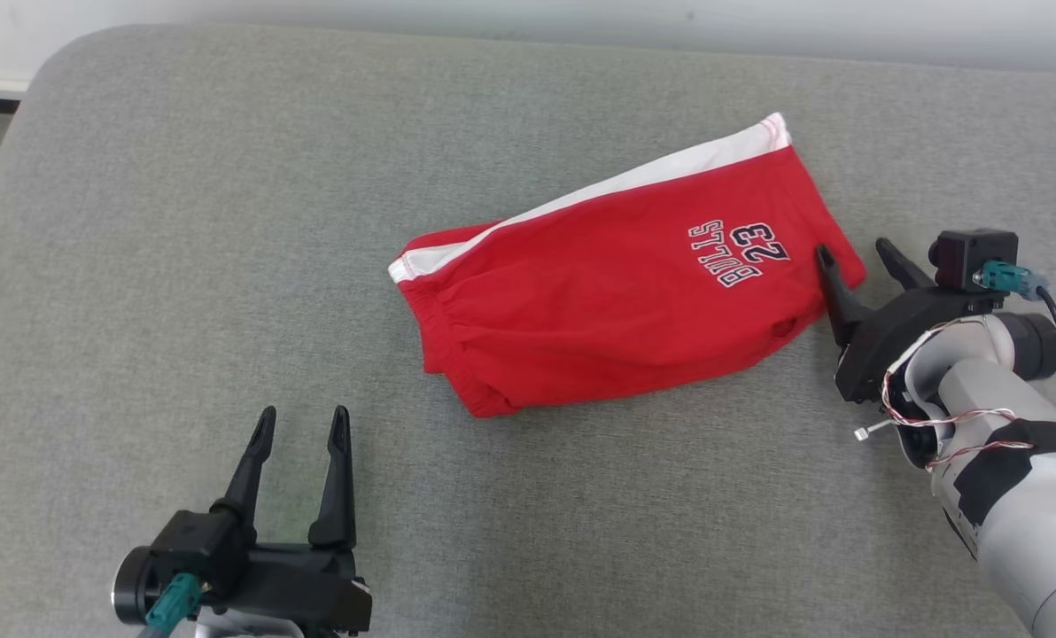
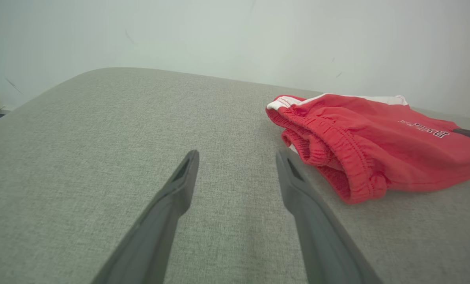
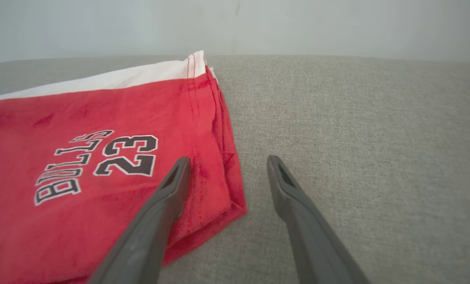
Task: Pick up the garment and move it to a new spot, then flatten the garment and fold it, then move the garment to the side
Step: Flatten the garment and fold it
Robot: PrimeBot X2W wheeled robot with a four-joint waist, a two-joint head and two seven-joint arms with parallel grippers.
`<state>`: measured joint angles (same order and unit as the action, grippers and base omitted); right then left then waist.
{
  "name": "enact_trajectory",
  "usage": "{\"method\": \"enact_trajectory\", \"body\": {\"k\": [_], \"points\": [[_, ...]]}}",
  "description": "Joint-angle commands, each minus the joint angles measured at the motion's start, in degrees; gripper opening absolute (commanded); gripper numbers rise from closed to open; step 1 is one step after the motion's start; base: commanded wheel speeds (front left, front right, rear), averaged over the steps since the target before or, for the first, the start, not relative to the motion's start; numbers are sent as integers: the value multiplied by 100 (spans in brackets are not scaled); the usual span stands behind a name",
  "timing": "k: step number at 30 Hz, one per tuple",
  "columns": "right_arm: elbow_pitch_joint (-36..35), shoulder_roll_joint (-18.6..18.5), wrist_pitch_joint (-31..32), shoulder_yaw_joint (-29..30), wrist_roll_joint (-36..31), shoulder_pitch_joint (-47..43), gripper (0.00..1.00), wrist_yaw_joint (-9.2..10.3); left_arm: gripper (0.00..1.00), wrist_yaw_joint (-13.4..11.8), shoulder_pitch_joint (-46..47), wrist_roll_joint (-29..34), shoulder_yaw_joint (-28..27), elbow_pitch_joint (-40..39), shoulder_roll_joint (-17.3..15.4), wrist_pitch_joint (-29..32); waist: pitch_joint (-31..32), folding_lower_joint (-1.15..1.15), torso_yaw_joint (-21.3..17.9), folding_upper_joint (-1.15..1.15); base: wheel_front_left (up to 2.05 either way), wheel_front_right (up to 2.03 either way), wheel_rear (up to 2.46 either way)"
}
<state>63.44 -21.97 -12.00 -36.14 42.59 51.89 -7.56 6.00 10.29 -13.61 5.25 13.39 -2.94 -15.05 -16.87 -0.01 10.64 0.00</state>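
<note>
The garment (image 1: 617,275), red shorts with a white side stripe and "BULLS 23" print, lies folded on the grey cushion, waistband toward the left. My right gripper (image 1: 856,252) stands open at the shorts' right hem corner, one finger over the cloth, the other over bare cushion; nothing is held. In the right wrist view the garment (image 3: 101,165) lies left of the open right gripper (image 3: 227,161). My left gripper (image 1: 302,421) is open at the lower left, apart from the shorts. Its wrist view shows the open left gripper (image 2: 237,156) and the garment (image 2: 377,142) to the right.
The grey fabric cushion (image 1: 182,266) spreads under everything, its rounded far-left corner near a pale wall (image 1: 493,18). Bare cushion stretches left of the shorts and in front of them. The cushion (image 3: 357,118) also runs bare to the right of the hem.
</note>
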Motion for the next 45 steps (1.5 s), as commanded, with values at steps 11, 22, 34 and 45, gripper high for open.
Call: {"method": "enact_trajectory", "body": {"k": [11, 22, 34, 45], "points": [[129, 154, 281, -155, 459, -274, 0, 19, 100, -178, -249, -33, 150, 30, 7, -16, 159, 1, 83, 0, 0, 0, 0], [-630, -103, -128, -301, 897, -861, 0, 18, 100, -179, -568, -39, 29, 41, 7, -16, 659, 1, -292, 0, 0, 0, 0], [-1633, -525, -286, 59, 1463, -2351, 0, 18, 100, -166, -809, -73, 77, 23, 7, -16, 878, 1, -577, 0, 0, 0, 0], [-1892, -566, -296, 661, 868, -2430, 100, 18, 100, -252, -930, 230, -99, -13, 5, -16, 968, 1, -674, 0, 0, 0, 0]]}}
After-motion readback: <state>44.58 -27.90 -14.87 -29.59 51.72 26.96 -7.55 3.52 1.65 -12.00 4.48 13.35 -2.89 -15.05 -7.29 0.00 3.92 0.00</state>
